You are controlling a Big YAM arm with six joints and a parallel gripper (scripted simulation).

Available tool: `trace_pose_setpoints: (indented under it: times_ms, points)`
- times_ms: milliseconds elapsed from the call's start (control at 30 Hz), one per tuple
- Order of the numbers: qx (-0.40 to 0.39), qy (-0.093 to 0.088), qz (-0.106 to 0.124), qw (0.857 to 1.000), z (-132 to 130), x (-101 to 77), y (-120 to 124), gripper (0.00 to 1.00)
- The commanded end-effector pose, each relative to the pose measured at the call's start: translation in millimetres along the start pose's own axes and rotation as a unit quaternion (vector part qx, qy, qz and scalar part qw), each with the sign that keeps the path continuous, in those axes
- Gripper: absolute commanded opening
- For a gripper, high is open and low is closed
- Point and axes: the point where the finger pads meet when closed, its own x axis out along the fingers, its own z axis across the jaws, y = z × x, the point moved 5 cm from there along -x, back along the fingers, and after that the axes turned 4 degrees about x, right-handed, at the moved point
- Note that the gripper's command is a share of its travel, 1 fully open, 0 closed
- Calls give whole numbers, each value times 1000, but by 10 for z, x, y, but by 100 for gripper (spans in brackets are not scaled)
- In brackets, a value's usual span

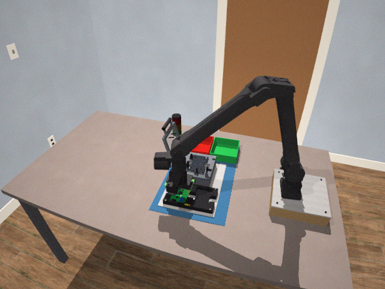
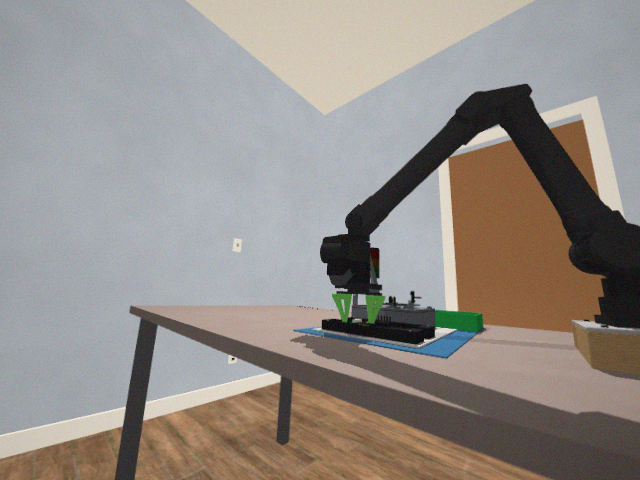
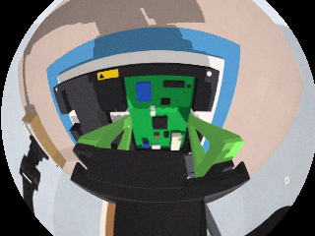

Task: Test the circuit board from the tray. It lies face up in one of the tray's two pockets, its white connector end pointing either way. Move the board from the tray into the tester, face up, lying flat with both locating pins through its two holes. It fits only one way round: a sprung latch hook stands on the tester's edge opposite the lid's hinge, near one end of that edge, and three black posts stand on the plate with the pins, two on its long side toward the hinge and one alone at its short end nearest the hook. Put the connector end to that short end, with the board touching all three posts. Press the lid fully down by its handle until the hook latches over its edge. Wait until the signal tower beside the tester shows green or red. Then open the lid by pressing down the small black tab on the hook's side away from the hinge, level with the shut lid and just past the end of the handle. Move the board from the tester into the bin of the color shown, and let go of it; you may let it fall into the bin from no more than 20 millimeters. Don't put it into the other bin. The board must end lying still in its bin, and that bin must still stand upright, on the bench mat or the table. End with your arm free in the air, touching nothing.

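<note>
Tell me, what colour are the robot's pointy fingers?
Bright green fingers on the end effector, gripping the flat green circuit board; the exterior view shows them best.

The tool (image 2: 357, 308) stands low in the tray (image 1: 205, 198), with pocket walls close beside both fingers. Behind it the tester (image 1: 200, 168) and the raised lid (image 1: 168, 133) block the way; above is free.

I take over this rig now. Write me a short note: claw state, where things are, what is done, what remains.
Claw: shut on the green circuit board, fingers on its two long sides.
Board: in a pocket of the black tray, not visibly lifted.
Grey tester: lid raised, plate bare.
Red bin and green bin: nothing seen inside.
Done: grasp.
Left: lift, seat on pins, latch, wait for light, open, bin the board.
</note>
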Motion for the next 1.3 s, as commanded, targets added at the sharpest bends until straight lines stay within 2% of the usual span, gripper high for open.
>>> trace_pose_setpoints:
  times_ms: [0, 667, 967, 1067, 1133, 1167, 1267]
  points:
    - [3, 9, -2, 1000, -64, -106, 51, 72]
    - [3, 9, -3, 1000, -65, -110, 51, 72]
    - [3, 21, -6, 1000, -162, -258, 21, 72]
    - [4, 31, -9, 999, -229, -367, 1, 72]
    - [4, 31, -9, 999, -229, -367, 1, 72]
    - [3, 15, -4, 1000, -201, -223, 5, 72]
    - [4, 31, -9, 999, -194, -441, 7, 72]
